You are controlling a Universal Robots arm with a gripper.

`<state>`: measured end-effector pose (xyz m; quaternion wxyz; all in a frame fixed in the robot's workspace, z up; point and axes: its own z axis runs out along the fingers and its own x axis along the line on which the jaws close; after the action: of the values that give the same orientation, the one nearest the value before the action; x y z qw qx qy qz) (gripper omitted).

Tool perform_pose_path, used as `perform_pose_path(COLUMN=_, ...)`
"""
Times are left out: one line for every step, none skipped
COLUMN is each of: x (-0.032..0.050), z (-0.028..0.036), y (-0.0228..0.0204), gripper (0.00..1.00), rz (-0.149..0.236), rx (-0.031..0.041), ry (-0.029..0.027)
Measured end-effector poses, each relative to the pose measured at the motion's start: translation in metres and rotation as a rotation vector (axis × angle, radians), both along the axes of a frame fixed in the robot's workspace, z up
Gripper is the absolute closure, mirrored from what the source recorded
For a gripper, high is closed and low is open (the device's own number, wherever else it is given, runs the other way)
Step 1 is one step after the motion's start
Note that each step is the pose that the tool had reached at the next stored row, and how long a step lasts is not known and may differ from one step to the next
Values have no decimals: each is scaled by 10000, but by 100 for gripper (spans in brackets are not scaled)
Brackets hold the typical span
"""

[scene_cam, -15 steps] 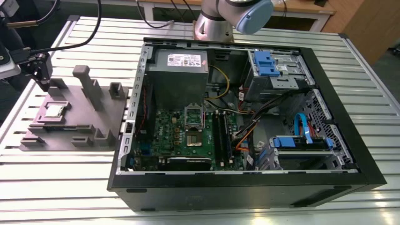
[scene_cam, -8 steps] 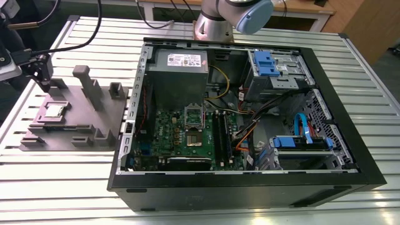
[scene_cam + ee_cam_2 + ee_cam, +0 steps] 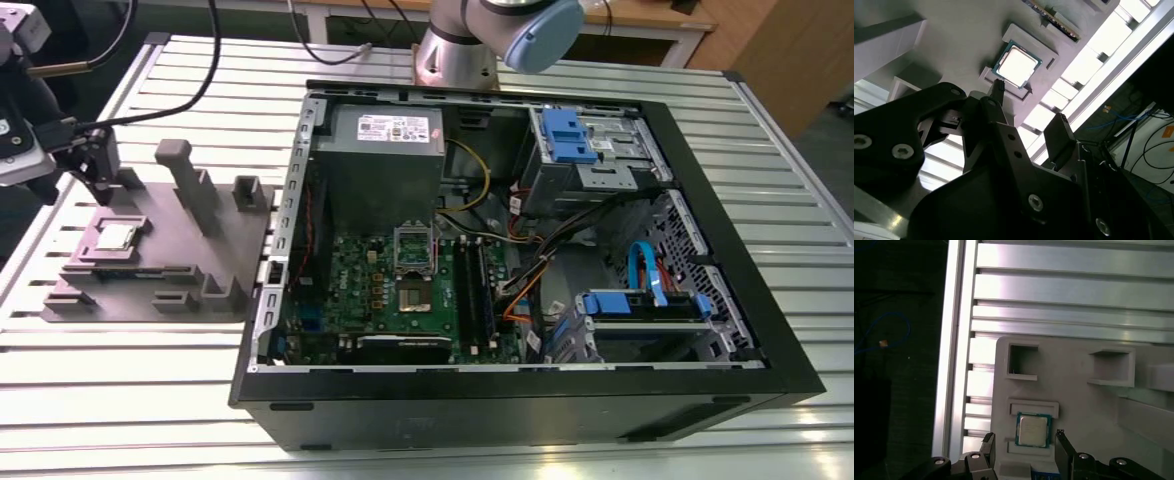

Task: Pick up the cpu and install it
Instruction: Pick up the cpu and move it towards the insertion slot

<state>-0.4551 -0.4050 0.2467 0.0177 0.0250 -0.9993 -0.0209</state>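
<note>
The cpu (image 3: pixel 118 236), a small square chip with a silver top, lies flat in a recess of the grey holder block (image 3: pixel 180 265) at the exterior view's left. My gripper (image 3: pixel 96 182) hangs a little above it, open and holding nothing. In the first wrist view the cpu (image 3: pixel 1032 430) shows between the two black fingertips (image 3: pixel 1059 435), apart from both. The second wrist view looks past the gripper (image 3: pixel 1029 105) to the cpu (image 3: pixel 1016 65) in its seat. The motherboard's socket (image 3: pixel 415 250) stands in the open computer case (image 3: pixel 721 330).
The holder block carries upright posts (image 3: pixel 183 175) close to the gripper. Inside the case are black RAM sticks (image 3: pixel 470 290), a grey power supply box (image 3: pixel 387 130), blue drive brackets (image 3: pixel 643 303) and loose cables. Everything stands on a slatted aluminium table (image 3: pixel 120 420).
</note>
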Motion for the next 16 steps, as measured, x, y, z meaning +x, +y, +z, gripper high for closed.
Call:
perform_pose_path(x=0, z=-13, y=0, gripper=41, rz=0, rx=0, ry=0)
perform_pose_path(x=0, z=-26, y=0, gripper=41, rz=0, rx=0, ry=0)
perform_pose_path(x=0, z=-39, y=0, gripper=41, rz=0, rx=0, ry=0)
perform_pose_path(x=0, z=-51, y=0, gripper=41, rz=0, rx=0, ry=0)
perform_pose_path(x=0, z=-64, y=0, gripper=41, rz=0, rx=1, ry=-1)
perform_pose_path(x=0, z=-77, y=0, gripper=41, rz=0, rx=0, ry=-1)
perform_pose_path(x=0, z=-90, y=0, gripper=41, rz=-1, rx=1, ry=-1)
perform_pose_path(x=0, z=-104, y=-1, gripper=41, rz=-1, rx=0, ry=-1)
perform_pose_path(x=0, z=-119, y=-2, gripper=41, rz=0, rx=0, ry=0)
perform_pose_path(x=1, z=-136, y=-4, gripper=41, rz=1, rx=0, ry=0)
perform_pose_path(x=1, z=-156, y=-6, gripper=41, rz=1, rx=0, ry=-1)
perform_pose_path(x=1, z=-172, y=-7, gripper=41, rz=0, rx=0, ry=0)
perform_pose_path(x=2, z=-184, y=-7, gripper=41, rz=0, rx=0, ry=0)
perform_pose_path(x=2, z=-187, y=-7, gripper=41, rz=0, rx=-1, ry=1)
perform_pose_path(x=2, z=-187, y=-7, gripper=41, rz=0, rx=-1, ry=1)
perform_pose_path(x=2, z=-187, y=-7, gripper=41, rz=0, rx=-2, ry=2)
